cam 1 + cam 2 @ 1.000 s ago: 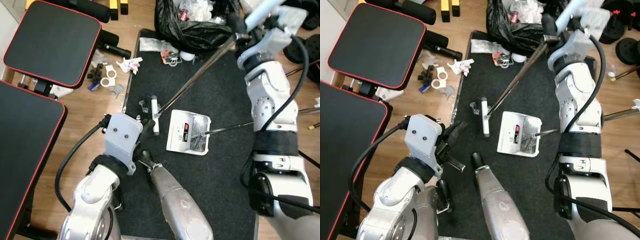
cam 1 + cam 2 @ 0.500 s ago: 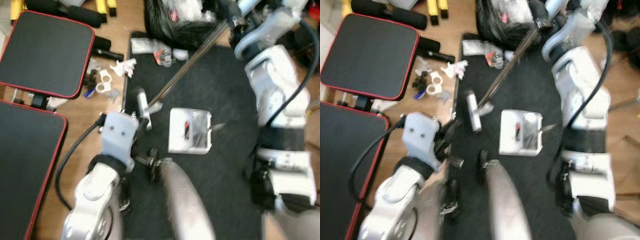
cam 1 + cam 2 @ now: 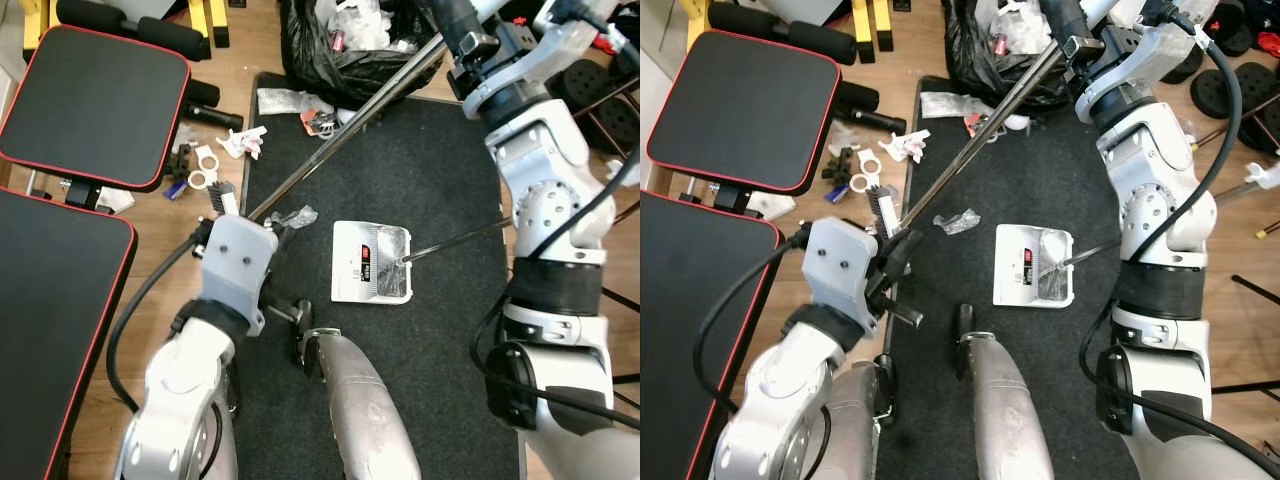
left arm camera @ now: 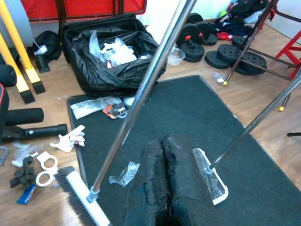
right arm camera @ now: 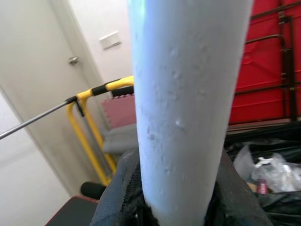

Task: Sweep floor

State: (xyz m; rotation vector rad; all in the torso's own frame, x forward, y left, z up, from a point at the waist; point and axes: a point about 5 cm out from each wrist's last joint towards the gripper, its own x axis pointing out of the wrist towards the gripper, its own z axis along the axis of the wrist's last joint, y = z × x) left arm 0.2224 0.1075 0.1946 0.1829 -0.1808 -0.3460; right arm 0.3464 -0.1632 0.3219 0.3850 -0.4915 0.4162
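Right gripper (image 3: 1072,42), at the upper right of the frame, is clamped on the pale handle of the broom (image 3: 970,145), slanted so its bristled head (image 3: 881,210) reaches the mat's left edge. Left gripper (image 4: 162,155) is pressed closed, empty. Crinkled plastic scrap (image 3: 958,221) lies beside the white dustpan (image 3: 1033,266).

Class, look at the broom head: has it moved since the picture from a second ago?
Yes. The broom head then lay on the black mat beside the white dustpan; now it sits at the mat's left edge, farther from the dustpan.
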